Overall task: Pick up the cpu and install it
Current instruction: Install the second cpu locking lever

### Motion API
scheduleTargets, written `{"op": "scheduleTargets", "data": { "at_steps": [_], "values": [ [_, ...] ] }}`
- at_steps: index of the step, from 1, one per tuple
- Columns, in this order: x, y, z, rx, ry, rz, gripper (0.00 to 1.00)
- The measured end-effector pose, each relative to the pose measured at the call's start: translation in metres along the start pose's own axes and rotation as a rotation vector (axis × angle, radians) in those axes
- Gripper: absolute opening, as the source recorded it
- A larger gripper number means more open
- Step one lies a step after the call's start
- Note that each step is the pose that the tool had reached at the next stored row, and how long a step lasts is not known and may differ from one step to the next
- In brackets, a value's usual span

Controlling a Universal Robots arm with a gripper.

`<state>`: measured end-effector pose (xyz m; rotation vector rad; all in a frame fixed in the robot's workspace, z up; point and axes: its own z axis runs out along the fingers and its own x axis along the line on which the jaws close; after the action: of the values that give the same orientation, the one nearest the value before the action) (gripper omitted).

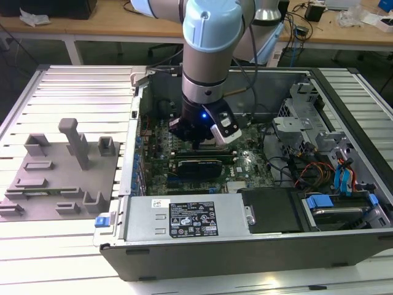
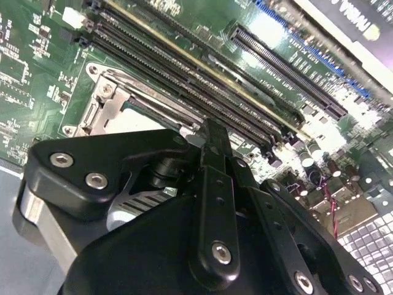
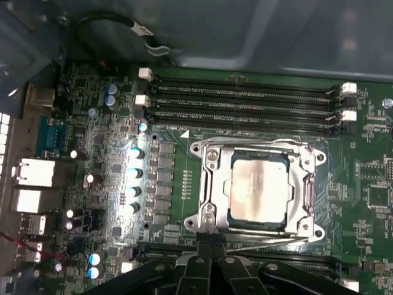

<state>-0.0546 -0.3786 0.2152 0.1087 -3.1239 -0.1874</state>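
Note:
The cpu (image 3: 256,187), a small silvery square chip, lies flat inside the metal-framed socket (image 3: 212,184) on the green motherboard. In the second wrist view a pale corner of the cpu (image 2: 132,120) shows in the socket (image 2: 101,107) just past my black fingers. My gripper (image 3: 212,246) hovers at the socket's edge, its fingertips pressed together and shut with nothing between them. In the exterior view the gripper (image 1: 198,142) hangs low inside the open computer case, over the board's middle.
Memory slots (image 3: 245,101) run beside the socket. A grey plastic tray (image 1: 61,178) with blocks lies on the table at the exterior view's left. The power supply (image 1: 184,218) sits at the case front, with the drive cage and cables (image 1: 319,147) at the exterior view's right.

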Motion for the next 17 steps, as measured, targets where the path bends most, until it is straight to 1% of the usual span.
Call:
{"op": "scheduleTargets", "data": {
  "at_steps": [2,4,7,9,12,15,17],
  "values": [
    [0.0002,-0.0022,-0.0002,-0.0009,-0.0002,0.000,0.11],
    [0.0006,-0.0038,-0.0002,-0.0057,-0.0004,0.000,0.11],
    [0.0021,-0.0060,0.0004,-0.0185,-0.0013,0.000,0.11],
    [0.0040,-0.0074,0.0012,-0.0302,-0.0021,-0.001,0.11],
    [0.0071,-0.0089,0.0032,-0.0536,-0.0036,-0.001,0.11],
    [0.0080,-0.0092,0.0056,-0.0675,-0.0047,-0.001,0.11],
    [0.0085,-0.0096,0.0087,-0.0738,-0.0051,-0.001,0.11]
  ]
}}
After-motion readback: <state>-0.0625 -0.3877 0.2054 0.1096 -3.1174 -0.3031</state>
